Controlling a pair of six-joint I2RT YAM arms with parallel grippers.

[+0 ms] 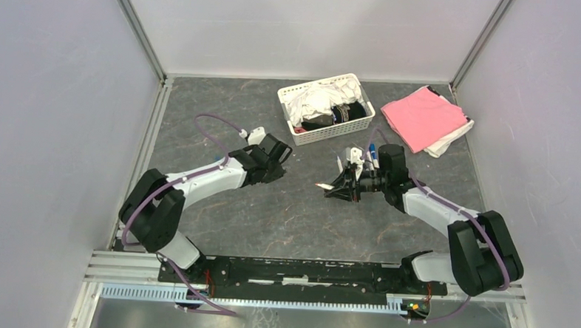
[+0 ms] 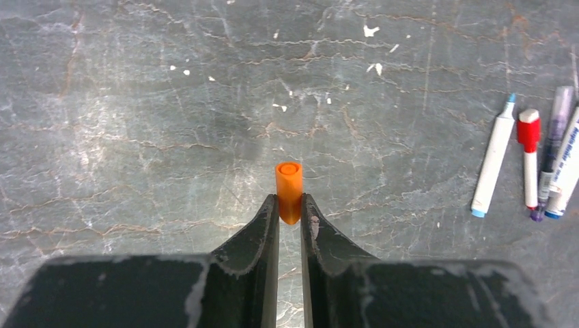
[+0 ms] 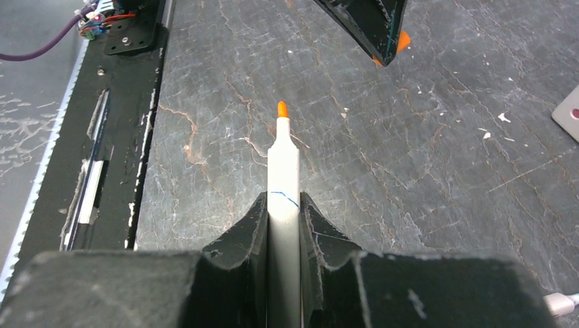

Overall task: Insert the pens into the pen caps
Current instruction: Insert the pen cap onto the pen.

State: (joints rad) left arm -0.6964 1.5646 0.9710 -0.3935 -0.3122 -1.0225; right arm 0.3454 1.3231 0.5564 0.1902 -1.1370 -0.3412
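the left hand (image 2: pixel 289 203) pinches the orange cap (image 2: pixel 289 183) by its end, the right hand (image 3: pixel 283 205) pinches the orange-tipped pen (image 3: pixel 283 160), both over the desk (image 2: pixel 136 137), apart; a slightly off-axis push could twist the cap loose

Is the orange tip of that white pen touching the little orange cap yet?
Apart. The right wrist view shows bare table between the tip of the pen and the orange cap.
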